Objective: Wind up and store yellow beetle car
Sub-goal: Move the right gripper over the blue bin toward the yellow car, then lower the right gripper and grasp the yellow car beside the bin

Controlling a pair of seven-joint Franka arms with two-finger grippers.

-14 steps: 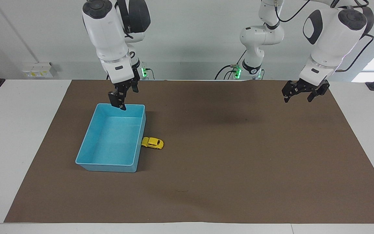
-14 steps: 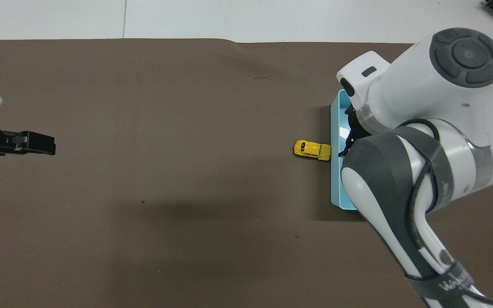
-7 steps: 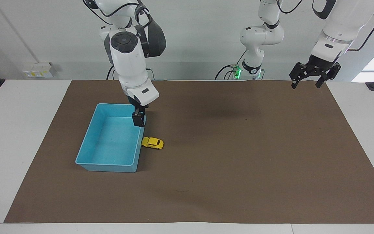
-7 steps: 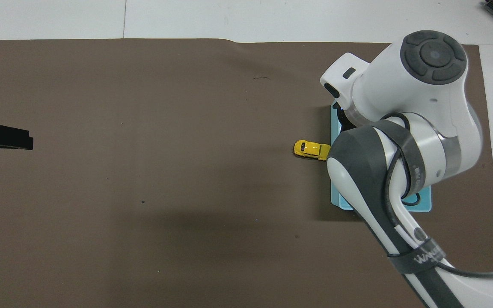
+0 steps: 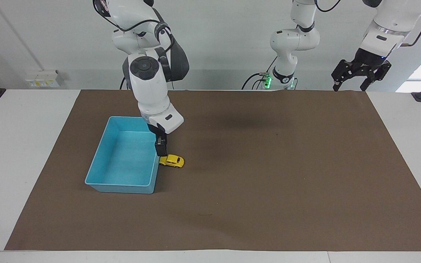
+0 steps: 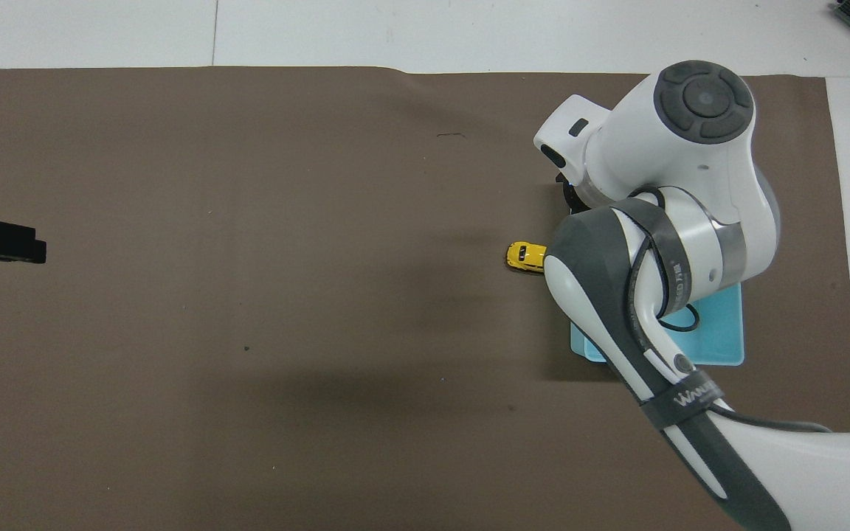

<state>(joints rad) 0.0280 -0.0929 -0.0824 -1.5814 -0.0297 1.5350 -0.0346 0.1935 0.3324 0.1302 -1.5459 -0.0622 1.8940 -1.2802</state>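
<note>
On a brown mat (image 5: 269, 182) that covers most of a white table (image 5: 27, 146), a tiny yellow toy car (image 5: 172, 160) sits on its wheels, touching or almost touching the long outer wall of a light blue bin (image 5: 105, 146) toward the right arm's end of the table; the bin holds nothing that can be seen; the right arm reaches down from the robots' end so that the right gripper (image 5: 160, 148) hangs high over the end of the car nearest the bin wall, its black fingers pointing straight down and seen edge-on, so the gap between them does not show, though they appear to be spread and are holding nothing; from overhead this arm hides the gripper and most of the bin, and only the front of the car pokes out beside it; the left gripper (image 5: 360, 75) waits raised high over the mat's edge at the left arm's end, fingers spread and empty; judging by this, the task has barely begun; the car is not yet grasped, not yet wound up, and not yet in the bin, so picking up, winding and storing all remain.
</note>
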